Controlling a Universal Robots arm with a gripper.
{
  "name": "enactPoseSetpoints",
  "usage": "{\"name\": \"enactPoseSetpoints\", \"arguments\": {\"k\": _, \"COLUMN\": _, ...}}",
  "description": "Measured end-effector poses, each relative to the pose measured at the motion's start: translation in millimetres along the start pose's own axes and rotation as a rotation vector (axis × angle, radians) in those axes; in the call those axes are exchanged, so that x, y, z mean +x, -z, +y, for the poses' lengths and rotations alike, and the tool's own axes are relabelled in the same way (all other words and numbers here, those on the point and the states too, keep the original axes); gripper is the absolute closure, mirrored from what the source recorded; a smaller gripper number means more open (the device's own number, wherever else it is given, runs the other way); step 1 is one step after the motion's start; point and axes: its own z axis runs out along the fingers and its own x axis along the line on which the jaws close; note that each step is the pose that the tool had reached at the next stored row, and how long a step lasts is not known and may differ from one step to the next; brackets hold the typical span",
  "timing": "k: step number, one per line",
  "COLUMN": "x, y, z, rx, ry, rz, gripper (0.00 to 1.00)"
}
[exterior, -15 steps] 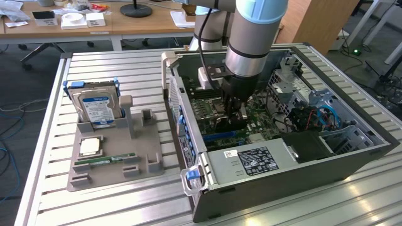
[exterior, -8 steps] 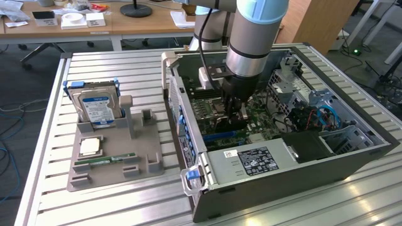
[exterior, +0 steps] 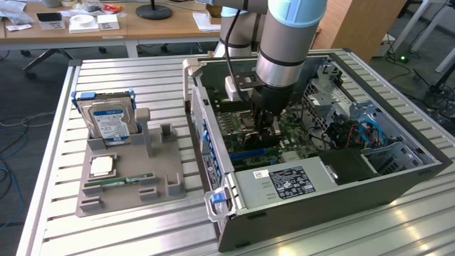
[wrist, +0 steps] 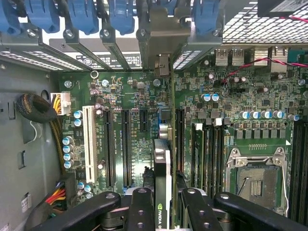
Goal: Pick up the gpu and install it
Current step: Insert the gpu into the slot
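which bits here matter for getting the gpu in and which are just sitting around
In the job: gpu gripped edge-on in the tool, motherboard under it, open computer case.
Lying about: hard drive, green memory stick, square silver chip, all on the grey holder beside the case.

— What is your claw made of?
— My claw [wrist: 166, 204] is smooth matt black, dotted with small bolt heads. The gpu [wrist: 162, 163] looks like dark board with a dull metal edge.
— And around you?
— The motherboard [wrist: 240, 96] is green and lacquered, slightly glossy. The clips [wrist: 82, 14] are shiny blue plastic. The case [exterior: 320, 213] is grey sheet metal, perforated in places. The desk [exterior: 128, 69] is ribbed bare aluminium, and the holder [exterior: 128, 200] is matt grey plastic.
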Motion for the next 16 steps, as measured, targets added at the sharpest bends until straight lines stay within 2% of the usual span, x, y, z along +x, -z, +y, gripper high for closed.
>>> {"name": "enactPoseSetpoints", "arguments": {"k": 16, "x": -0.1, "y": -0.2, "z": -1.0, "rx": 0.0010, "ry": 0.006, "rz": -0.0002, "gripper": 0.73}}
